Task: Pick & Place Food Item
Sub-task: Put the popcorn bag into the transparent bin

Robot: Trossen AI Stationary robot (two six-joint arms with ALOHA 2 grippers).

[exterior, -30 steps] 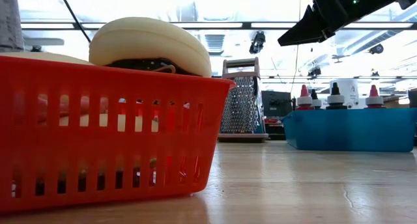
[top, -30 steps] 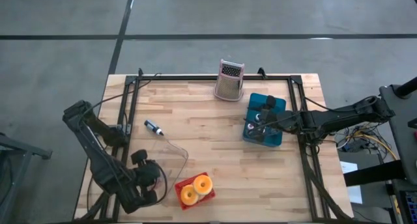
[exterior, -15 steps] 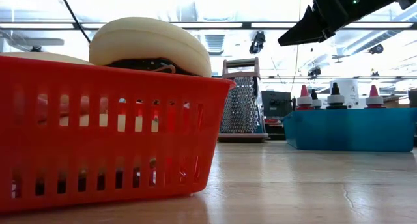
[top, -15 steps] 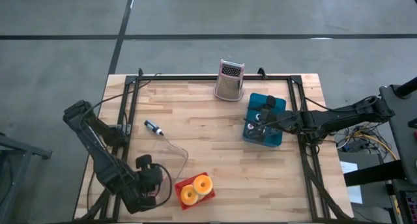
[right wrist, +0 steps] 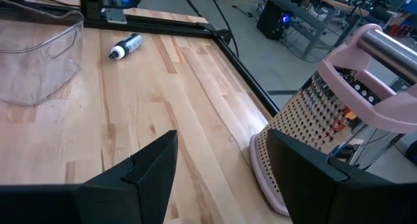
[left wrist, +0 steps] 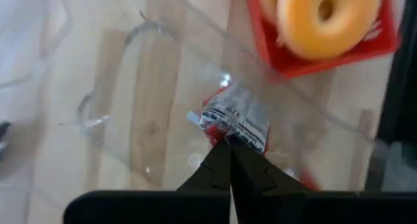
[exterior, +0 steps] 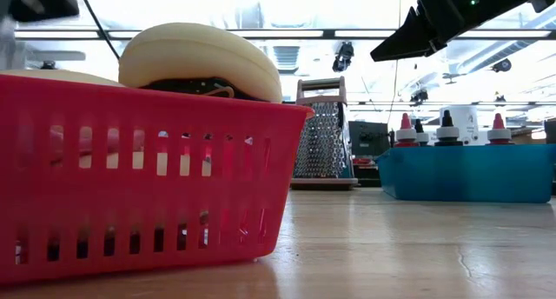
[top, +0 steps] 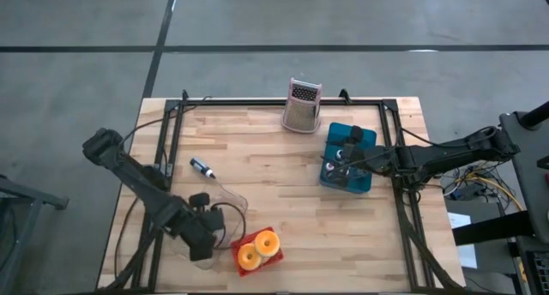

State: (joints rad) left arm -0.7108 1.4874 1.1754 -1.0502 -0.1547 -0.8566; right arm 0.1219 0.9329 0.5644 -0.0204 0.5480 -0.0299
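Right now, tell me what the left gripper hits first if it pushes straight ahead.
Probably the clear plastic container: the left gripper, its fingers shut, points into it, holding a red-and-white packet. Whether the packet is inside is unclear.

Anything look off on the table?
Mostly tidy. One oddity: a marker lies loose on its side on the table, away from the blue bin holding other markers. The grater stands upright; the donuts sit in the red basket.
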